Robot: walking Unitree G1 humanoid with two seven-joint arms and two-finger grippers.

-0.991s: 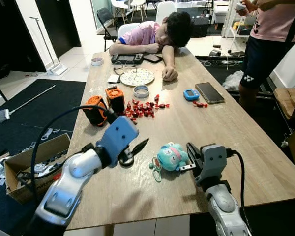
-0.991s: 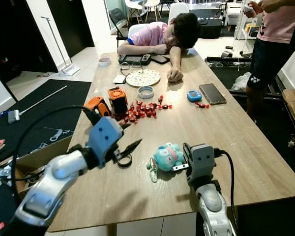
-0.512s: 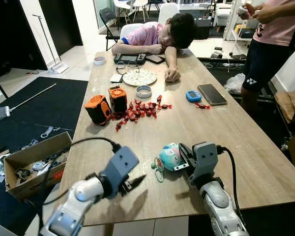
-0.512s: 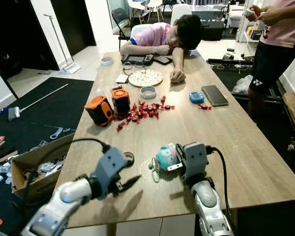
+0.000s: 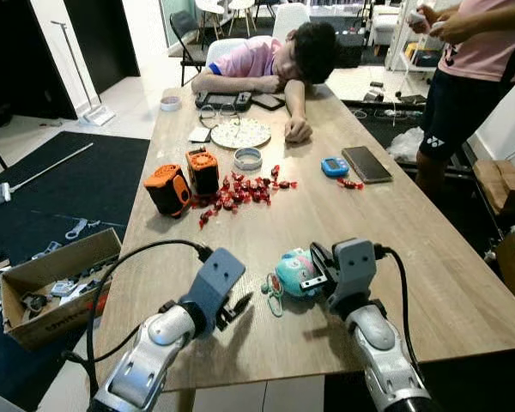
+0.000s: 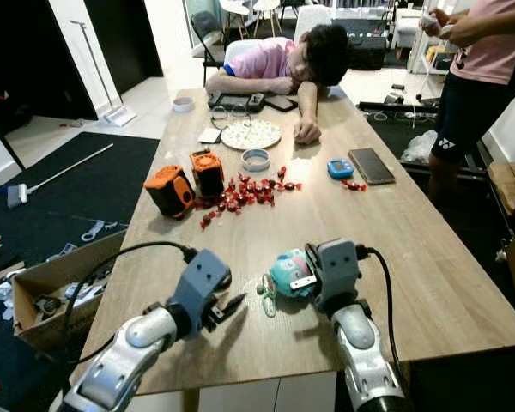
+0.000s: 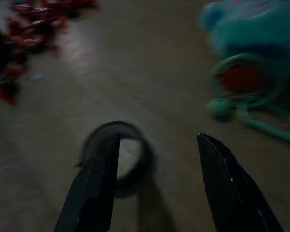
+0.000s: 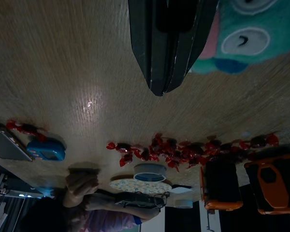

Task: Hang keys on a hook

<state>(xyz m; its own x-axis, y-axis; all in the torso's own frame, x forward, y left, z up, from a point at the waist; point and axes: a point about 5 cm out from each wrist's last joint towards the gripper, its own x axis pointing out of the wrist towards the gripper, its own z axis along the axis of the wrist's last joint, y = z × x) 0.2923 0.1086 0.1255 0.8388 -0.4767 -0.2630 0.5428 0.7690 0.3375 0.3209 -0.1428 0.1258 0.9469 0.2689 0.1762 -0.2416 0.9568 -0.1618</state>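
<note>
Table [image 5: 412,232]: long, wood-grain, seen from its near end.

Plush [image 5: 293,272]: teal, with a green cord loop [image 5: 273,296] lying toward the left arm. Rests on the table near the front edge, between the two arms. Keys proper cannot be made out; hook not identified.

Left gripper [image 5: 237,306]: low over the table, just left of the cord loop, fingers parted. In the left wrist view, fingers [image 7: 94,186] spread wide, with a dark ring [image 7: 117,157] on the table just past one fingertip; touching or not cannot be told. Plush [image 7: 261,34] blurred, beyond the other finger, apart from it.

Right gripper [image 5: 312,266]: against the right side of the plush. In the right wrist view, fingers [image 8: 164,43] pressed together into one dark wedge, nothing visible between them, plush face [image 8: 246,29] directly beside them. Jaws read as closed and empty, not clamped on the plush.

Further up the table: two orange-and-black boxes [image 5: 182,182], scatter of red pieces [image 5: 240,193], small round tin [image 5: 247,159], patterned plate [image 5: 239,133], blue gadget [image 5: 333,166], phone [image 5: 366,163], roll of tape [image 5: 170,104].

Far end: person [image 5: 275,56] slumped forward, head on arms on the table. Second person [image 5: 463,77] standing at the right side, holding something small in raised hands.

Floor, left of table: open cardboard box [image 5: 47,287] of odds and ends on dark carpet.
</note>
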